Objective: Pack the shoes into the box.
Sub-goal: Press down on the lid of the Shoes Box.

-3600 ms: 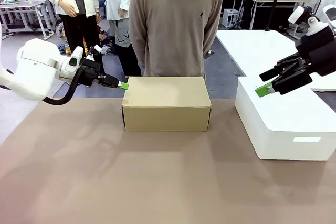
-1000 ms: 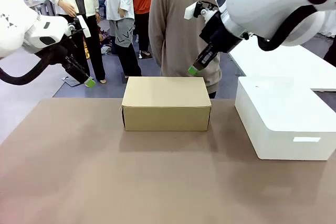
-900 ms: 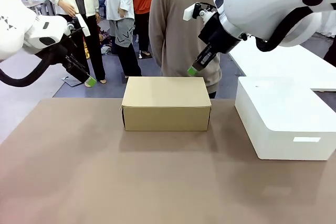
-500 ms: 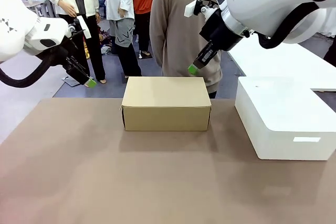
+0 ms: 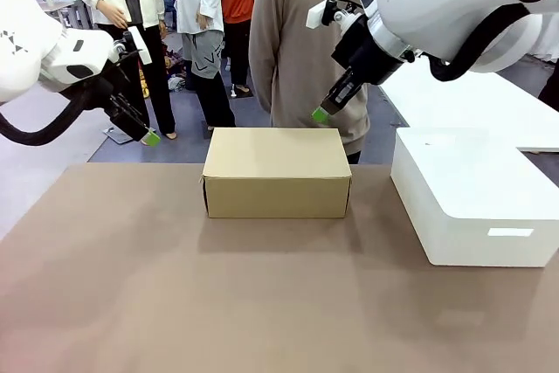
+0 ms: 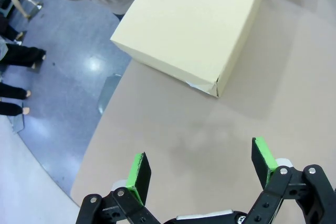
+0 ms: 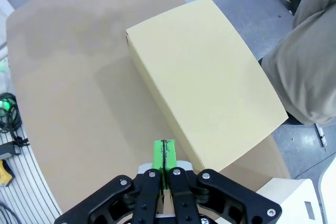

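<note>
1. Two grippers are raised above the table: left gripper (image 6: 202, 174) spread wide and empty, right gripper (image 7: 164, 157) pinched closed, empty.
2. Tan shoebox (image 5: 277, 172) sits closed mid-table; its lid should be lifted first.

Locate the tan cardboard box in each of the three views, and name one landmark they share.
Front view: the tan cardboard box, lid closed, sits centre, at the table's far edge.
Left wrist view: upper middle to upper right, beyond the left gripper, whose jaws stand open.
Right wrist view: centre, beyond the shut right gripper.
Shared landmark: the person's grey-brown sweater behind the box.
</note>
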Robot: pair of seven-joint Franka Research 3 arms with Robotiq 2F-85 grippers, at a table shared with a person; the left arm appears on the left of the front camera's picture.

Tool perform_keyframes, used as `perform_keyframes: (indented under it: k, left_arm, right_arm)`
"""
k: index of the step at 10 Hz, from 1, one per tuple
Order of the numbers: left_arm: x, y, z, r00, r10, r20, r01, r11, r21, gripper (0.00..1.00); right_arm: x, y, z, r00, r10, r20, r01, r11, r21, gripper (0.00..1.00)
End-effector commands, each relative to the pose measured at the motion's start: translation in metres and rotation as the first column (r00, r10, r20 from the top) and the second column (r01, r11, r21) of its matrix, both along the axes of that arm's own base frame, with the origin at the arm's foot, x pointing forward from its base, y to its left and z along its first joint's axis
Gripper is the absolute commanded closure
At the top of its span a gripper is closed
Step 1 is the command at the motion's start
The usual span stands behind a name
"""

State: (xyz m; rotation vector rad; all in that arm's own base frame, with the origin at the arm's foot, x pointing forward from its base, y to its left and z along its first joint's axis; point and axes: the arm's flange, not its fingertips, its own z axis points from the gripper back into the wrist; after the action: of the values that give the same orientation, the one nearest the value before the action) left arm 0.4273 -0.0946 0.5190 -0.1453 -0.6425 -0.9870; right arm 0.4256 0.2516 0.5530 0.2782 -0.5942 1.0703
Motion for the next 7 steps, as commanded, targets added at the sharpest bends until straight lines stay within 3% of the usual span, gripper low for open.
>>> perform_keyframes:
  k: [1, 4, 7]
  left_arm:
    - [0.001, 0.001, 0.003, 1.0, 0.009, -0.015, -0.009, 1.0, -0.001, 0.0]
    - [0.001, 0.001, 0.003, 1.0, 0.009, -0.015, -0.009, 1.0, -0.001, 0.0]
    - [0.001, 0.001, 0.003, 1.0, 0.009, -0.015, -0.009, 1.0, -0.001, 0.0]
  right_arm:
    - [0.026, 0.022, -0.002, 0.996, -0.081, -0.033, 0.081, 0.997, -0.001, 1.0]
    - [0.075, 0.052, -0.007, 0.986, -0.149, -0.078, 0.147, 0.989, -0.036, 1.0]
    - [0.119, 0.073, -0.035, 0.97, -0.198, -0.138, 0.184, 0.977, -0.11, 1.0]
